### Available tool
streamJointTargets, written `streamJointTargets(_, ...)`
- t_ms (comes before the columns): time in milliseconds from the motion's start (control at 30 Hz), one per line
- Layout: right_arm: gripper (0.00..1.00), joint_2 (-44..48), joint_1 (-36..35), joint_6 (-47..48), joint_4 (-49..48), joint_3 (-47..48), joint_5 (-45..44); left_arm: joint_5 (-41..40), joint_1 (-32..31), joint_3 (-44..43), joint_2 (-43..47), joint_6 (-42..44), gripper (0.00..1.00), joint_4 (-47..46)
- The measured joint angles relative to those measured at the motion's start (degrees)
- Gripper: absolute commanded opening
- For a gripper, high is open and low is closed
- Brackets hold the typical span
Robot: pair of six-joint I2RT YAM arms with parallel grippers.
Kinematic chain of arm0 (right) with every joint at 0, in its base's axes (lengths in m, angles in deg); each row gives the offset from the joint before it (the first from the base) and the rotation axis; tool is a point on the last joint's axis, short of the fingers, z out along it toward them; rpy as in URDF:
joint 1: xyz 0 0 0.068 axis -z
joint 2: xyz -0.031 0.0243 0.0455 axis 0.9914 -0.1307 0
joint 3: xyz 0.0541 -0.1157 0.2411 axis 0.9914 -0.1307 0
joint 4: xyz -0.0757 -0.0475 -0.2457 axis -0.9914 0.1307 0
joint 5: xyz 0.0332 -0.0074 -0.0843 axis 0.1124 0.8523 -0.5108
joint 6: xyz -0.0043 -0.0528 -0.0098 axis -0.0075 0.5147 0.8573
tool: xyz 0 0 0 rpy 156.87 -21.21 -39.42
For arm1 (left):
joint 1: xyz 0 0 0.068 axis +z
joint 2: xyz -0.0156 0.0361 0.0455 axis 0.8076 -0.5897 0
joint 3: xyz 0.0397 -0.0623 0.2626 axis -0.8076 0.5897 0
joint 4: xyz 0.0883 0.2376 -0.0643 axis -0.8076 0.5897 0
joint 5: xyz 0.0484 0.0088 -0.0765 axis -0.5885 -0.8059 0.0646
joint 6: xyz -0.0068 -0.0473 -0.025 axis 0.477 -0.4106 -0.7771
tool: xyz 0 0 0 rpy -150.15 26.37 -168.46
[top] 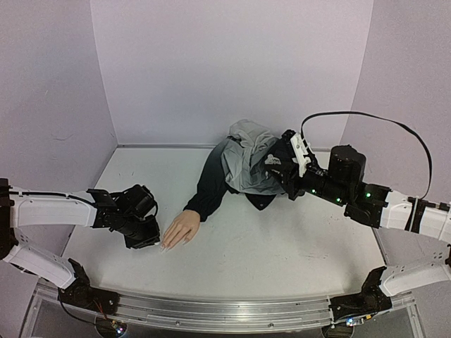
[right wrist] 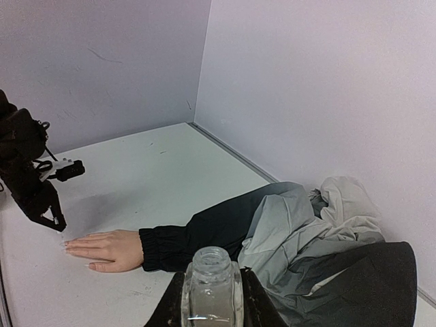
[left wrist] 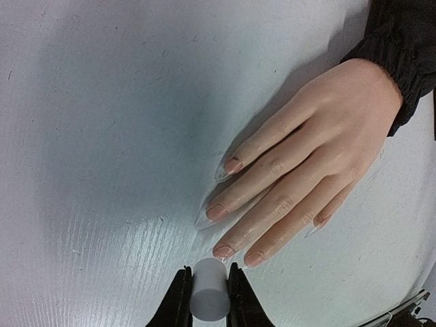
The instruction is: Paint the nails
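The flesh-coloured mannequin hand [top: 180, 230] lies palm down on the white table, with a dark sleeve [top: 208, 184]. Its long pale glossy nails [left wrist: 216, 211] point at my left gripper [left wrist: 208, 270]. That gripper is shut on a small white cylindrical cap [left wrist: 209, 294], whose far end sits right at the fingertip nails [left wrist: 225, 251]; any brush under it is hidden. In the top view the left gripper [top: 146, 237] is just left of the fingertips. My right gripper [right wrist: 212, 275] is shut on an uncapped clear glass bottle [right wrist: 212, 289], held above the jacket at the back right [top: 280, 169].
A crumpled grey and black jacket [top: 246, 160] lies at the back centre, joined to the sleeve; it also shows in the right wrist view [right wrist: 327, 231]. Lilac walls close off the back and both sides. A metal rail [top: 211, 310] runs along the near table edge.
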Motion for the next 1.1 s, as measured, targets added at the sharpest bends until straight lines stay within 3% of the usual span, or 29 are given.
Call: streamJointTargets(1100,0.0,-0.22,0.0,-0.02,0.0,0.0,0.24,-1.44,0.0,-2.01,5.79,2.84,0.0,4.81)
